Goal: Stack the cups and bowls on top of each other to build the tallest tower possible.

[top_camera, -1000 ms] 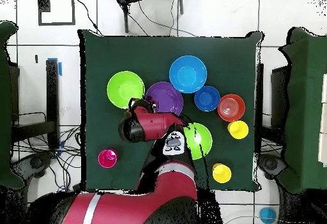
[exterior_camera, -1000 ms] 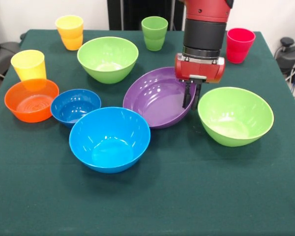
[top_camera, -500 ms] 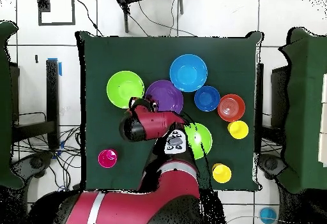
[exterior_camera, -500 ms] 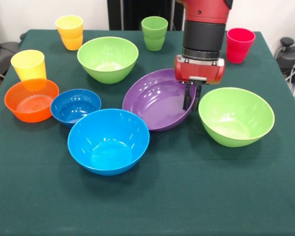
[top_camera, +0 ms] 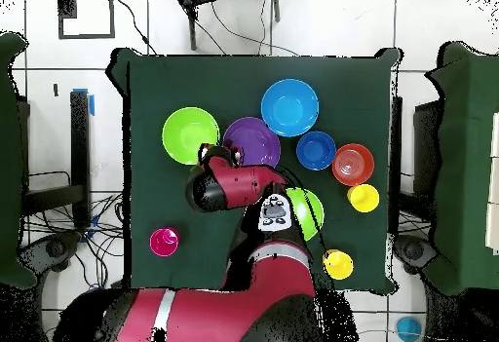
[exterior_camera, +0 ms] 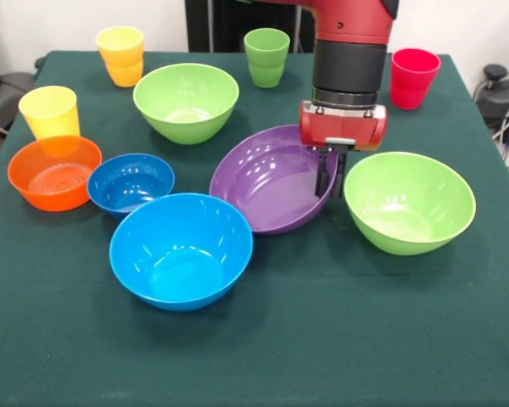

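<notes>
front and overhead, same table [exterior_camera: 339, 339]

A dark green tablecloth [exterior_camera: 339, 339] covers the table.

The red and black arm comes down over the green tabletop [exterior_camera: 365, 339]. Its end effector [exterior_camera: 329, 174] has its two dark fingers close together on the right rim of the wide purple bowl [exterior_camera: 267, 182], which sits tilted. Just right of it stands a large light green bowl [exterior_camera: 409, 202]. The large blue bowl [exterior_camera: 181, 251] sits in front, near the purple one's left edge. To the left are the small blue bowl [exterior_camera: 130, 182] and the small orange bowl [exterior_camera: 53, 172], side by side. Behind them stand the second large light green bowl [exterior_camera: 186, 102] and four cups: yellow cup [exterior_camera: 49, 111], orange-yellow cup [exterior_camera: 121, 55], light green cup [exterior_camera: 266, 57] and red cup [exterior_camera: 413, 77].
</notes>
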Motion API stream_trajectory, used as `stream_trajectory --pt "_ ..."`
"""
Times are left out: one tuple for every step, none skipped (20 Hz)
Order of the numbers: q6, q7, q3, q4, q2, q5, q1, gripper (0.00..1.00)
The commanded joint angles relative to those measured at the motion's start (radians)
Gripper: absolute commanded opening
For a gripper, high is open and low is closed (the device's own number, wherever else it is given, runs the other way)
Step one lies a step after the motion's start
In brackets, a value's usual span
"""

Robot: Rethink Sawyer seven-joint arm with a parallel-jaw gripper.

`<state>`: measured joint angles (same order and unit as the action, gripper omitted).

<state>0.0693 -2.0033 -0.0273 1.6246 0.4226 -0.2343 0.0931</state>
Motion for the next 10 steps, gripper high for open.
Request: stream_trajectory --pt "-0.075 0.046 0.161 -0.111 -0.153 -0.109 0.066 0.0" --pt "-0.076 0.045 0.164 -0.114 -0.155 -0.116 0.069 0.0" --pt "-0.078 0.045 0.167 -0.119 -0.158 -0.121 0.072 0.0" --pt "-0.077 0.043 0.166 -0.121 -0.16 -0.125 0.073 0.0" --pt "-0.079 0.042 0.168 -0.124 -0.161 -0.129 0.075 0.0" --pt "-0.082 0.041 0.17 -0.126 -0.162 -0.133 0.077 0.0" --pt "-0.085 0.04 0.173 -0.128 -0.161 -0.136 0.079 0.0" --pt "-0.087 0.038 0.174 -0.128 -0.16 -0.139 0.08 0.0" --pt "-0.088 0.038 0.177 -0.129 -0.16 -0.143 0.082 0.0" --pt "-0.089 0.037 0.178 -0.13 -0.161 -0.146 0.083 0.0"
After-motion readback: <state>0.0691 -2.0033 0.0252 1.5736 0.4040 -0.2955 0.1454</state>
